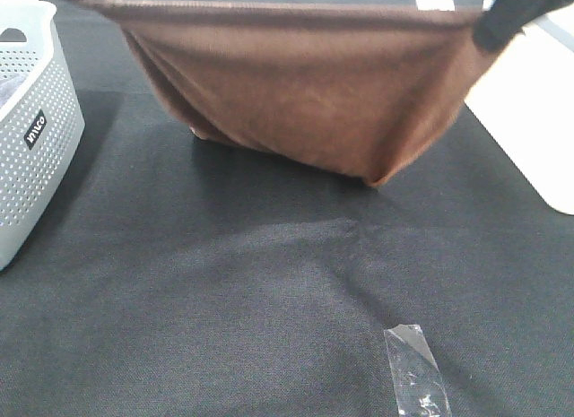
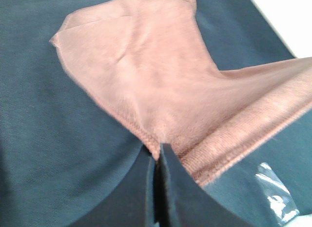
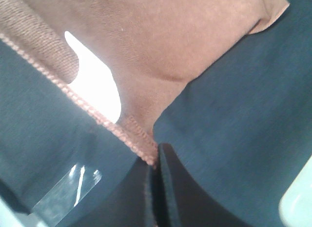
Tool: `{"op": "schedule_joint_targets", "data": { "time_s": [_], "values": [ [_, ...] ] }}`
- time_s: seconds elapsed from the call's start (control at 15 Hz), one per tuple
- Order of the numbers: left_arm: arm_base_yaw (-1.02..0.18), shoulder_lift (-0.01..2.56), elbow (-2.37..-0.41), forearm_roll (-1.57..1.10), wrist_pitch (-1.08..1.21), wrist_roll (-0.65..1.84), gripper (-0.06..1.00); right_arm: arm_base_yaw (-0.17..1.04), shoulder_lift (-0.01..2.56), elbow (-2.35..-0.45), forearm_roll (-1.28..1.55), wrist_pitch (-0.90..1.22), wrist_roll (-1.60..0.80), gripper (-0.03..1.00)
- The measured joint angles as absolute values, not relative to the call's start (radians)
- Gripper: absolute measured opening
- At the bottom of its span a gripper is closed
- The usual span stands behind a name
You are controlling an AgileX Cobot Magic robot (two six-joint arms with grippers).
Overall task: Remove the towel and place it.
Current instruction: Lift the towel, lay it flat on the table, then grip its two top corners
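Bright light; towel [image 1: 305,94] casts soft shadow (wrist views blurry).

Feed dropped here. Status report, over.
Left pincer, right pincer: both shut on towel hem. Towel hangs stretched between, low corners touching table cloth. Basket left, tape strip in front.

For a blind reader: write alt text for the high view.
A rust-brown towel hangs stretched between the left claw and right claw, its bottom touching the black tablecloth. A grey basket stands at the left edge; clear tape lies near the front.
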State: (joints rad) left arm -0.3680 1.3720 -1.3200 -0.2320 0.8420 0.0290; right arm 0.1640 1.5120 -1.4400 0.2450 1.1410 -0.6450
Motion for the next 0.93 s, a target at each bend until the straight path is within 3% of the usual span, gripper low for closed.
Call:
{"op": "schedule_joint_targets", "data": {
  "time_s": [0.4, 0.93],
  "values": [
    [-0.517, 1.143, -1.068, -0.188, 0.786, -0.138, 0.00, 0.163, 1.276, -1.178, 0.261, 1.097, -0.645, 0.00],
    [-0.657, 0.956, -0.936, -0.039, 0.866, -0.409, 0.00, 0.163, 1.059, -0.956, 0.373, 1.097, -0.645, 0.00]
  ]
}}
